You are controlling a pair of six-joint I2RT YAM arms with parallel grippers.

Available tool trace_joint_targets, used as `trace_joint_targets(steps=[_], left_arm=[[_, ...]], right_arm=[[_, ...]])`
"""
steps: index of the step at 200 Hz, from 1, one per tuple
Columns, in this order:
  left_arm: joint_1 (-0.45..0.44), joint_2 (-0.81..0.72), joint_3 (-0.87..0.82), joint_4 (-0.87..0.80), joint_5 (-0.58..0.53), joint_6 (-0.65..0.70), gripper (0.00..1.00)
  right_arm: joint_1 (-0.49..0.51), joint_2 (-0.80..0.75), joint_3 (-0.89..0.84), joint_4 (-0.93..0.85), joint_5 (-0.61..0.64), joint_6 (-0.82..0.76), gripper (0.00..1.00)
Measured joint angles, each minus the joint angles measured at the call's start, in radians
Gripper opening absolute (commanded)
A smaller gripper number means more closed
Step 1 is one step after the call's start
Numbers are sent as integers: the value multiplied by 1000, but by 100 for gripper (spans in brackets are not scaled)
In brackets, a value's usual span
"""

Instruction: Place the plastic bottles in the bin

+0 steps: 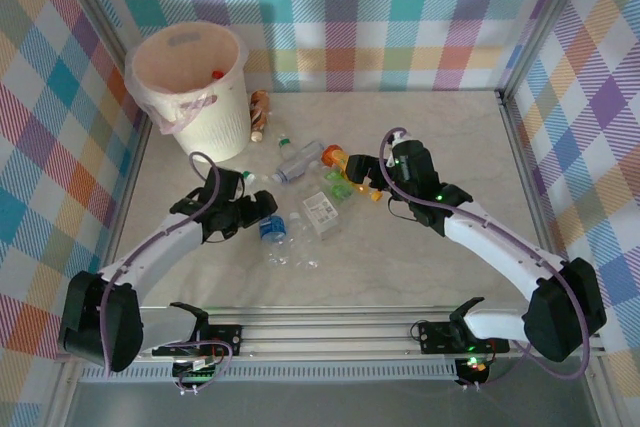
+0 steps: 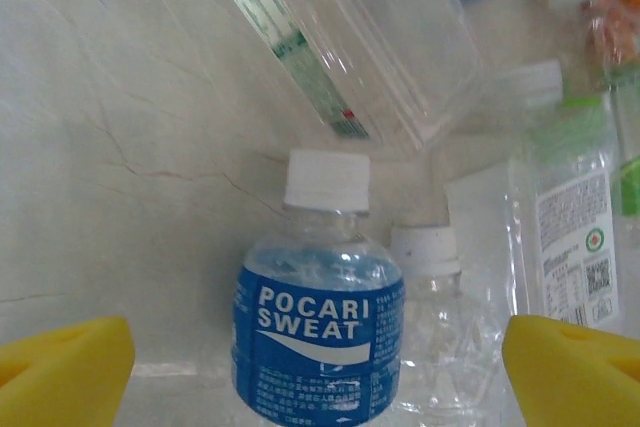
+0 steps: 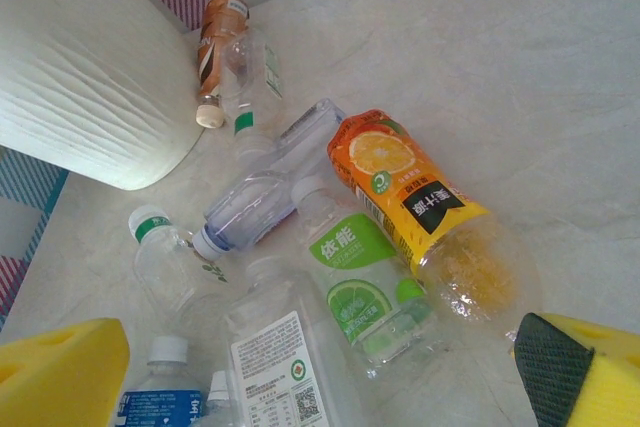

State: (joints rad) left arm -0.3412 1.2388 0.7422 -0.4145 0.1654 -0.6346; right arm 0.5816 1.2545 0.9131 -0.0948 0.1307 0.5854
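Tabletop: the pale marbled tabletop (image 1: 450, 147) carried everything. We saw its right half bare, and the work gathered left of centre.

Bin: the cream bin (image 1: 215, 132) stood upright at the far left corner, its bag folded over the rim. We judged it sat there so that either arm could swing across and drop from above. Something red-capped lay inside, though we could not make out what.

Bottles: the loose bottles (image 1: 300, 162) lay on their sides in a scatter between the two grippers, near the bin but apart from it. None of them was held.

Left gripper: the left gripper (image 2: 318, 367) hung low with its jaws spread wide, one yellow pad on each side of the blue-label bottle and neither pad touching it. We took this as lining up for a squeeze across the body.

Right gripper: the right gripper (image 3: 320, 372) was also spread wide and held nothing, tilted down over the far end of the scatter. We supposed it was choosing a target there.

Orange bottle: the orange bottle (image 3: 420, 207) lay slantwise with its clear base toward the right gripper, touching the green-label bottle (image 3: 355, 277) alongside it.

Blue-label bottle: the blue-label bottle (image 2: 320, 327) lay with its white cap pointing away from the left wrist and a crushed clear one pressed against its right side, which we thought could snag a pad.

Brown bottle: the brown bottle (image 3: 218, 47) rested just beside the foot of the bin.
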Motion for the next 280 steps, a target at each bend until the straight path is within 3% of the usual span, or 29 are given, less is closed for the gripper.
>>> trace_joint_targets(steps=[50, 90, 146, 220, 280], left_arm=[[-20, 97, -2, 2, 51, 31, 91], [-24, 138, -1, -32, -8, 43, 84], [-24, 145, -1, -39, -53, 29, 83], [-24, 219, -1, -54, -55, 45, 76], [-24, 226, -4, -56, -75, 51, 60]], right_arm=[[-1, 23, 21, 7, -77, -12, 100], [-3, 34, 35, 60, -249, -64, 100], [42, 38, 69, 69, -386, -179, 100], [129, 29, 58, 86, -370, -304, 100], [139, -6, -15, 101, -338, -389, 100]])
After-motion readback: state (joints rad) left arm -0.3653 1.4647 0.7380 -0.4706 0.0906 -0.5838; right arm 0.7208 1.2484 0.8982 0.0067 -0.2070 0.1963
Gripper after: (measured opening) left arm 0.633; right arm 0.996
